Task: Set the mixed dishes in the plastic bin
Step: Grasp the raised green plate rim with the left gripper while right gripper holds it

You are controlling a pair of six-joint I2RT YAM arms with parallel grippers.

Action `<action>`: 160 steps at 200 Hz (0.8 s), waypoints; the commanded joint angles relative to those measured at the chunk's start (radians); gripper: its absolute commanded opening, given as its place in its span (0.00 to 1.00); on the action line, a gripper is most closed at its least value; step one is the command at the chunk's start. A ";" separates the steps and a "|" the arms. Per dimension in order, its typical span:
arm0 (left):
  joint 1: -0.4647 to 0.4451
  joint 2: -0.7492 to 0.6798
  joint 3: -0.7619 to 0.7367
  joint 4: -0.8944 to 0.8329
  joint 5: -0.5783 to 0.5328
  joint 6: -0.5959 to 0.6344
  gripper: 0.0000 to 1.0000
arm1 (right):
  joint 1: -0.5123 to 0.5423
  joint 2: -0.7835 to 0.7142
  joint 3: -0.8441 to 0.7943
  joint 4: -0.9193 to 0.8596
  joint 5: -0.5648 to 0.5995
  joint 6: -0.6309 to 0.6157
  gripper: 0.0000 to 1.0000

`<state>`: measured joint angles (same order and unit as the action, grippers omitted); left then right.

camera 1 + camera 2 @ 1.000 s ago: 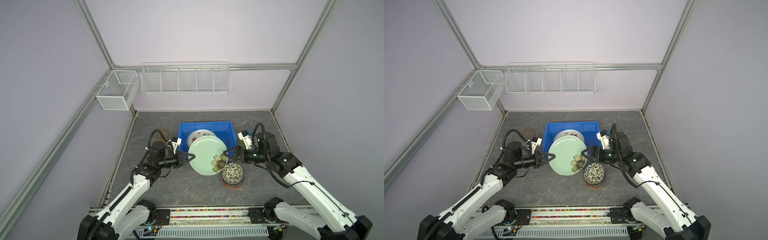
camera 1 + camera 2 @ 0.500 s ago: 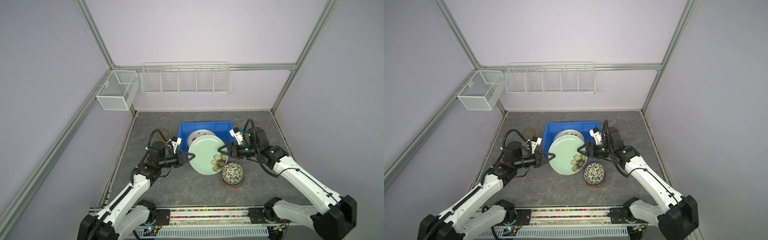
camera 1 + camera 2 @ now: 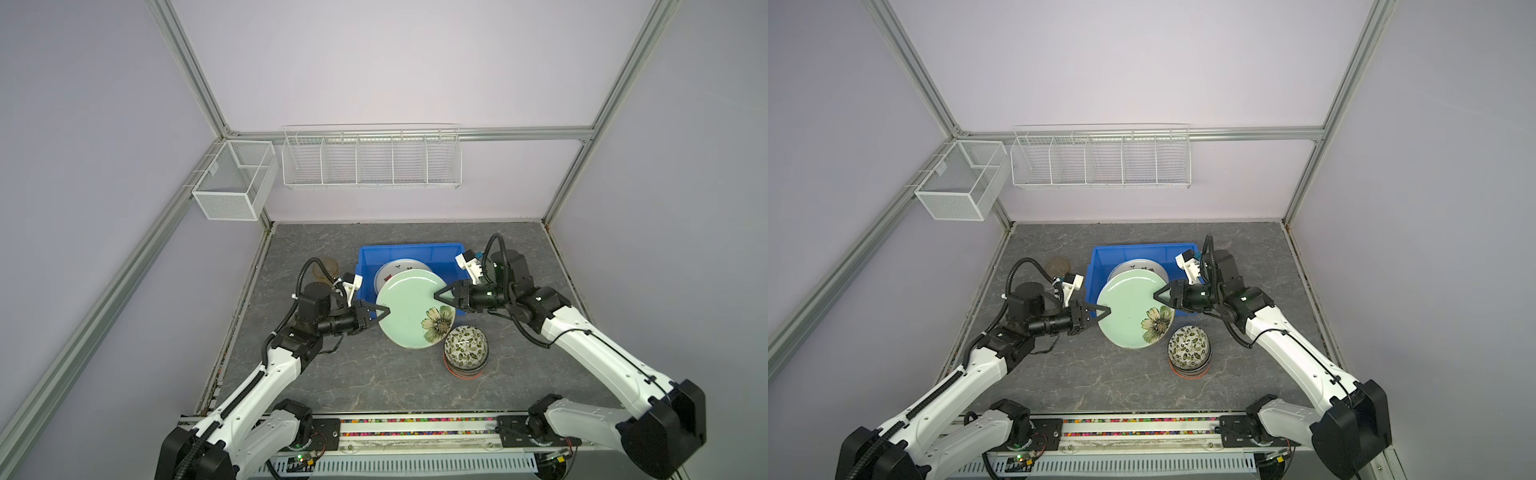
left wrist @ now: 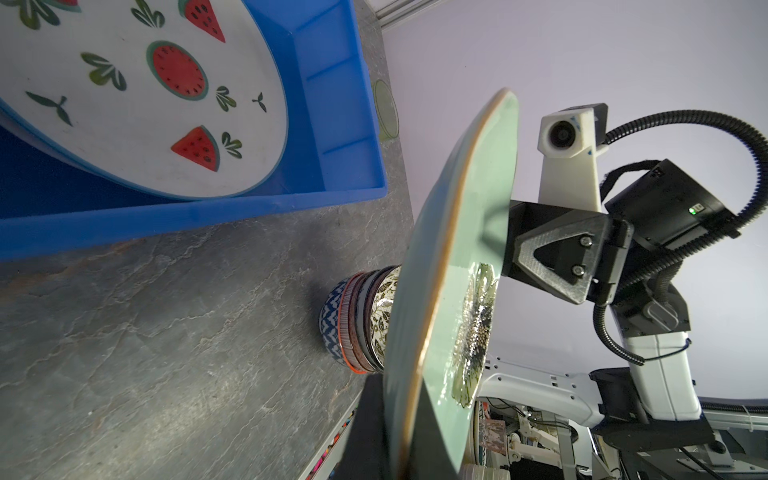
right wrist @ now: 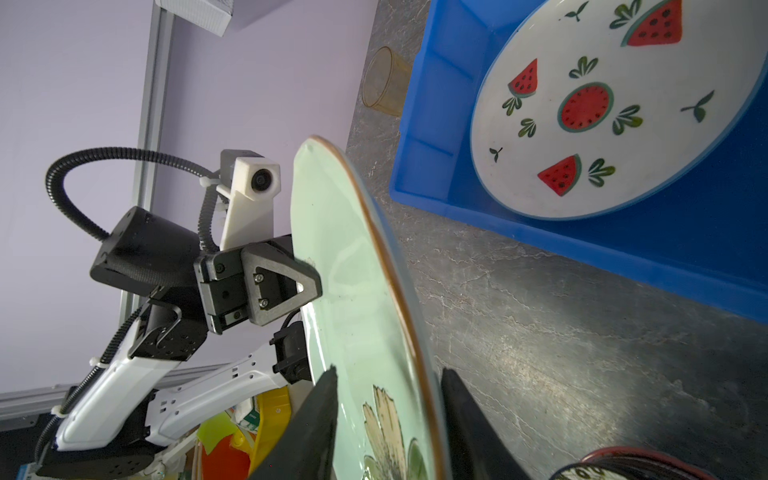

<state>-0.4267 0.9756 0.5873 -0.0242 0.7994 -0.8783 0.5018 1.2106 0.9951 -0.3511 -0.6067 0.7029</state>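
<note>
A pale green plate with a flower (image 3: 409, 307) (image 3: 1129, 311) hangs tilted over the bin's front edge. My left gripper (image 3: 384, 310) (image 4: 399, 415) is shut on its left rim. My right gripper (image 3: 438, 296) (image 5: 390, 386) straddles the opposite rim, its jaws still a little apart from the plate. The blue plastic bin (image 3: 409, 248) (image 3: 1142, 248) holds a white watermelon plate (image 3: 395, 268) (image 5: 602, 108). A stack of patterned bowls (image 3: 465, 347) (image 4: 353, 324) stands on the table by the green plate's near right edge. An amber cup (image 3: 325, 268) (image 5: 384, 81) stands left of the bin.
A green glass cup (image 4: 385, 110) stands just outside the bin's wall on the right arm's side. White wire baskets (image 3: 372, 160) (image 3: 232, 183) hang on the back and left walls. A rail runs along the table's front edge (image 3: 415, 428).
My right gripper has reached left to the green plate's right rim and its jaws have narrowed around it. The left gripper and the plate have stayed put.
</note>
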 commanded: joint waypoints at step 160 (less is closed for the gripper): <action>-0.005 0.099 0.048 0.179 0.002 -0.004 0.41 | -0.013 -0.010 0.033 -0.021 0.027 -0.006 0.07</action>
<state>-0.4278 1.0725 0.5941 0.0830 0.7910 -0.8898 0.4934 1.2282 0.9997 -0.3927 -0.5598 0.6922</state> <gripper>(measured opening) 0.392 0.115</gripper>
